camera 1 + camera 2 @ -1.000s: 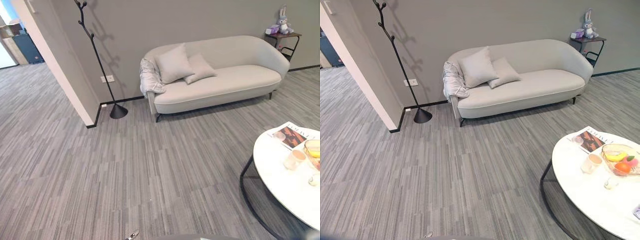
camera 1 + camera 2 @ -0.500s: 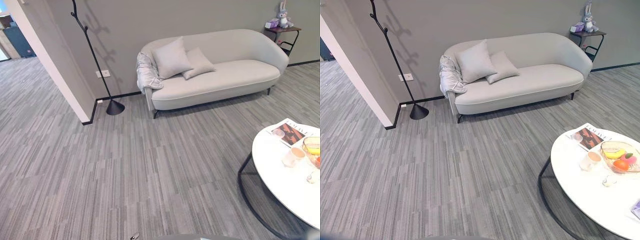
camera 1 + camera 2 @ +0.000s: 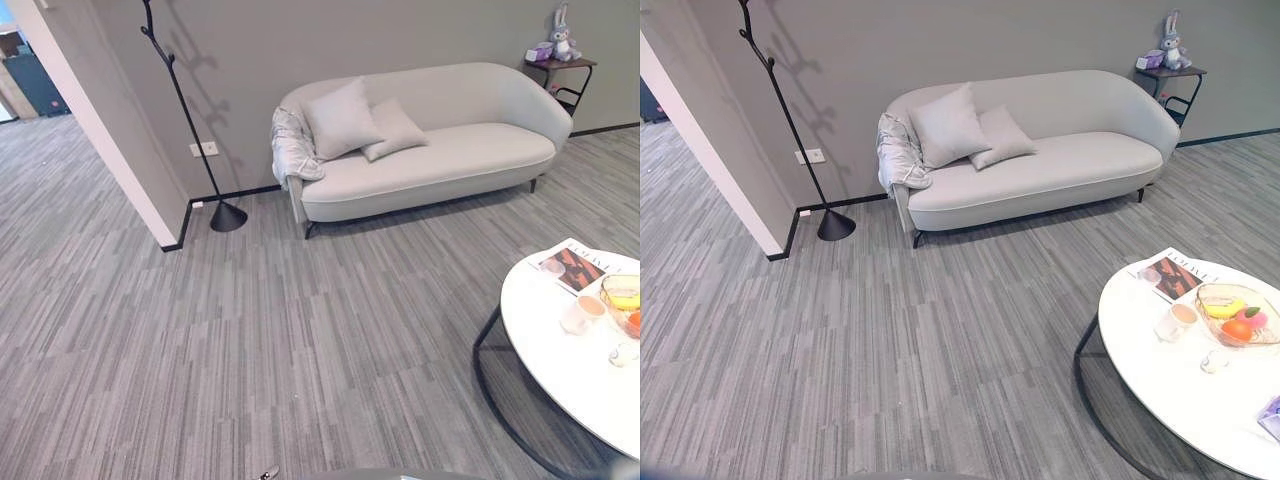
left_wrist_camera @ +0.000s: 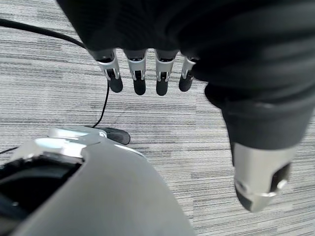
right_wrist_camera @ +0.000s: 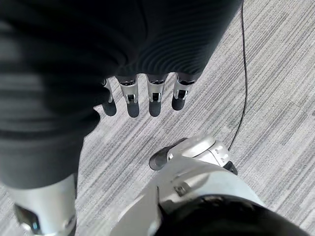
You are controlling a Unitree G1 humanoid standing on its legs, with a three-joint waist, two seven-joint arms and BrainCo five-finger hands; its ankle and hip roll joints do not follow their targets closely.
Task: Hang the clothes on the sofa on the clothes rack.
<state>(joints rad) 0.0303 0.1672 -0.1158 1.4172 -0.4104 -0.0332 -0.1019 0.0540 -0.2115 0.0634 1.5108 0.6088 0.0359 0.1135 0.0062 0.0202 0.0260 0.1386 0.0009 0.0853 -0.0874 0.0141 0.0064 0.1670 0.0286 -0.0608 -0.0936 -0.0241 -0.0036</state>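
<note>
Two hands hang low over grey carpet, both empty: left hand (image 4: 147, 73) w/ fingers straight & relaxed, right hand (image 5: 142, 93) the same, nothing grasped. Nearby at right, round white table (image 3: 1160, 390) carries a cup (image 3: 1180, 318), fruit bowl (image 3: 1237, 318) & magazine (image 3: 1177, 272) near its far edge. Further off, pale sofa (image 3: 440, 160) against the wall w/ two cushions (image 3: 360, 122) at its left end. Clothes (image 3: 292, 148) lie draped over sofa's left arm. Black clothes rack (image 3: 190, 110) stands just left of sofa, bare. Small side table (image 3: 553, 66) w/ plush rabbit (image 3: 558, 20) at sofa's right end.
</note>
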